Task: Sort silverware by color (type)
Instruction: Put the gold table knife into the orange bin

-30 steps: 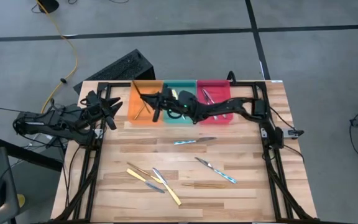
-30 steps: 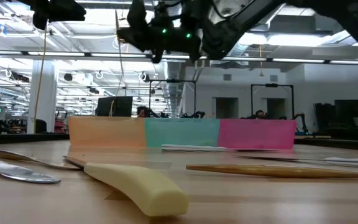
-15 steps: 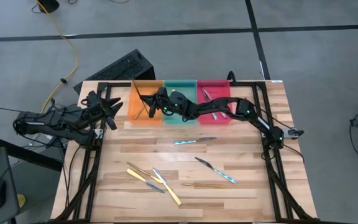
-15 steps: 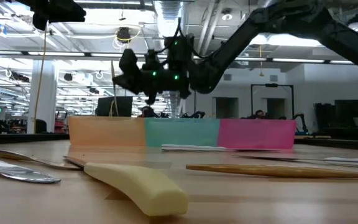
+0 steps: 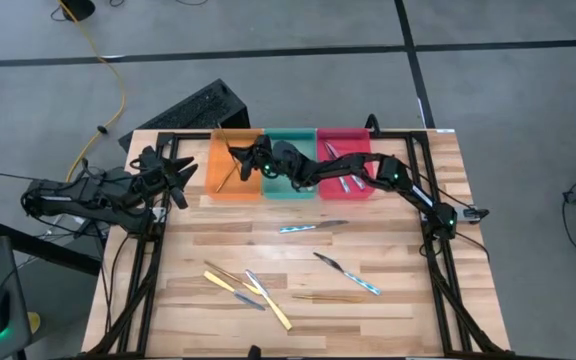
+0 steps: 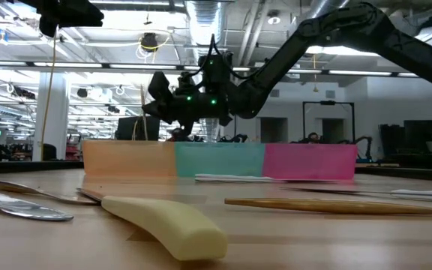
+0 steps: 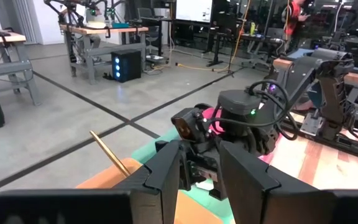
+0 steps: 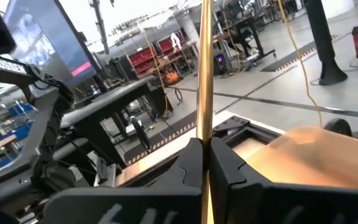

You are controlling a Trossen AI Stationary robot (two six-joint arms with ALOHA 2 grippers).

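Observation:
My right gripper [image 5: 251, 160] hangs over the orange tray [image 5: 223, 178] and is shut on a thin bronze-gold utensil [image 5: 226, 143]. In the low view this utensil [image 6: 142, 112] stands nearly upright, and its lower end drops behind the orange tray's wall [image 6: 130, 159]. On the table lie silver utensils with bluish handles [image 5: 313, 227] [image 5: 349, 273], pale yellow ones [image 5: 271, 307] and another bronze-gold one [image 5: 328, 297]. The red tray [image 5: 360, 190] holds silver pieces. My left gripper [image 5: 180, 175] waits open at the table's left edge. My right gripper pinches the bronze-gold utensil's slim shaft [image 8: 205, 134] between its two fingers [image 8: 188, 165]. The fingers reach level from the table's right and lie across the utensil. The utensil stands steeply, its long end above the fingers. Whether its lower end touches the tray floor is hidden by the wall.
The green tray [image 5: 290, 188] sits between the orange and red ones along the far edge. The right arm [image 5: 388, 175] stretches across the green and red trays. Loose utensils cluster on the near half of the wooden table [image 5: 398, 250]. Black frame rails run down both sides.
My right gripper has come down over the orange tray, carrying the bronze-gold utensil from high above the trays until its lower end sits behind the tray wall. It stays shut on the utensil, and the arm has stretched farther toward the table's far side.

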